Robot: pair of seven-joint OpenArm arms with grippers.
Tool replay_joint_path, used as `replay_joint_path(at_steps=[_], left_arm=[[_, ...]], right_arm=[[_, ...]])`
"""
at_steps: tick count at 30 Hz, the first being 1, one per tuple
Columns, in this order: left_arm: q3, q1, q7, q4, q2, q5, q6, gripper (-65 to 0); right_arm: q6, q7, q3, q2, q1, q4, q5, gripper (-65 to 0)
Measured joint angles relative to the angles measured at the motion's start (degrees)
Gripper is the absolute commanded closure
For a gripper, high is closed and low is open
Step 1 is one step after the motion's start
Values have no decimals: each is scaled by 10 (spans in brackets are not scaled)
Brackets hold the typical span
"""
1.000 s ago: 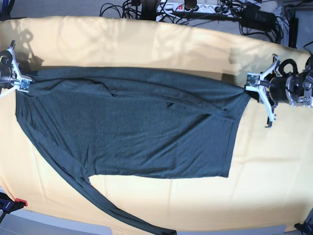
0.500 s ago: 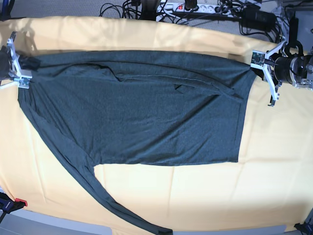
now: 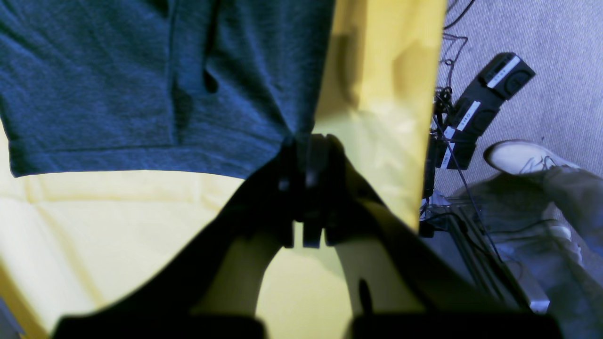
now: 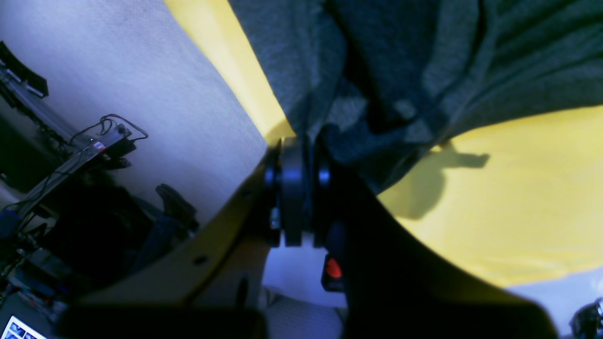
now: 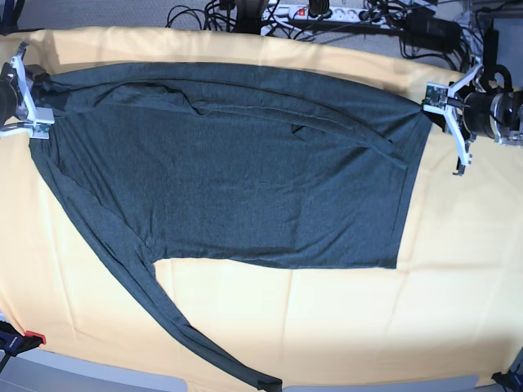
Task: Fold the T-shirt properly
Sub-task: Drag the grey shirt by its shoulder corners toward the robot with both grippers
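The dark charcoal T-shirt (image 5: 237, 175) is held spread out over the pale yellow tablecloth (image 5: 343, 318), with one long sleeve (image 5: 176, 327) trailing to the front edge. My left gripper (image 5: 431, 101) is shut on the shirt's far right corner; the left wrist view shows its jaws pinched on the hem corner (image 3: 304, 141). My right gripper (image 5: 37, 86) is shut on the far left corner, where the fabric (image 4: 377, 94) bunches at the closed jaws (image 4: 301, 141).
Cables, a power strip (image 5: 327, 12) and black adapters (image 3: 485, 101) lie on the floor beyond the table's far edge. A person's shoe (image 3: 523, 157) shows on the floor in the left wrist view. The tablecloth's far edge (image 3: 431, 94) is close to the left gripper.
Both grippers have pulled the shirt's top edge toward the far side of the table. The shirt is about as wide as before, with its upper part held up off the table and its upper folds still there.
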Motion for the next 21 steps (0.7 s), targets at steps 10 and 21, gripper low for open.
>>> replay_joint_path(at_steps=[10,21], left_arm=[[0,56,0,38,-27,20,1,0],[0,65,-2,38,-32,43,2,0]], right_arm=[[0,0,1,2,-18,1,61,0],[0,-1,0,0,-121,1,-59,0]])
